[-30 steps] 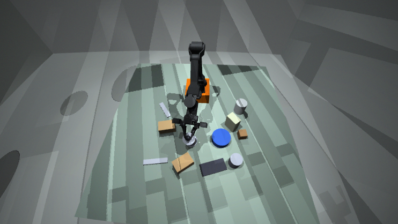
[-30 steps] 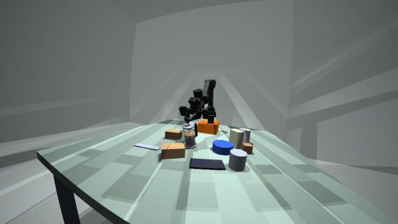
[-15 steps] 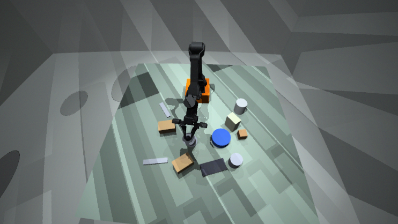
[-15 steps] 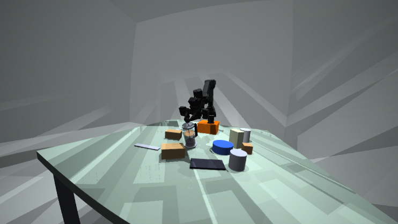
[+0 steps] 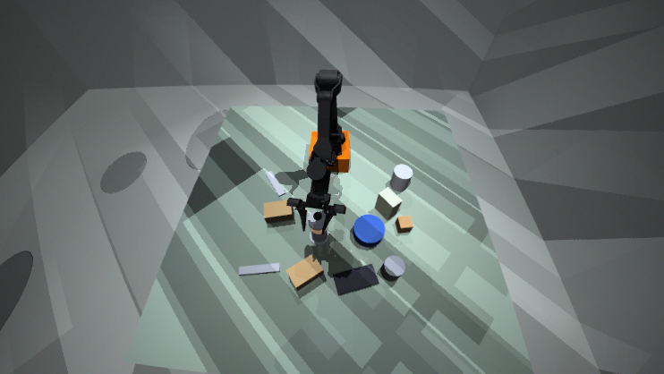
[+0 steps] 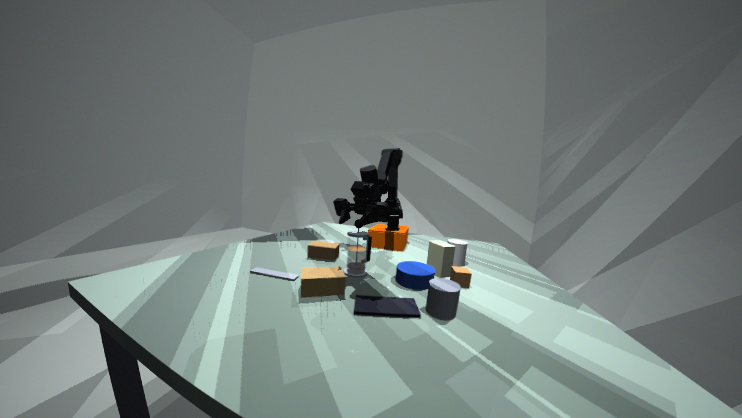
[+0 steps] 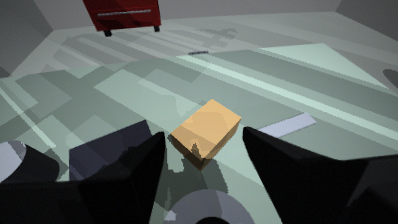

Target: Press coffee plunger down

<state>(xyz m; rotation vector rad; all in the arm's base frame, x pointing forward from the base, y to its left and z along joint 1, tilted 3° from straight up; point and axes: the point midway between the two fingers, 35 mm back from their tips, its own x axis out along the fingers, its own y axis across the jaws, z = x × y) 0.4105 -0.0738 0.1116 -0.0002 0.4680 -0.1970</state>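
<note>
The table (image 6: 207, 321) carries everything, with the black arm (image 5: 327, 125) rising from an orange base (image 6: 388, 237) at its far side. The arm reaches forward and down over the press (image 6: 357, 254), which stands upright near the table's middle, between a tan box (image 6: 322, 250) behind it and a second tan box (image 6: 322, 280) in front. The claw (image 5: 316, 214) hangs just above the press, released, its two fingers spread well apart and gripping nothing; the plunger knob (image 5: 318, 216) sits between and below them. In the wrist view only the grey lid (image 7: 207, 209) shows at the bottom edge, under the gap between the fingers.

To the press's right lie a blue disc (image 5: 369, 228), a cream block (image 5: 388, 202), a small tan cube (image 5: 404, 223) and a grey cylinder (image 5: 401, 176). Nearer the front are a dark slab (image 5: 355, 279), another grey cylinder (image 5: 394, 267) and a pale strip (image 5: 259, 268). A second pale strip (image 5: 275, 182) lies beside the arm.
</note>
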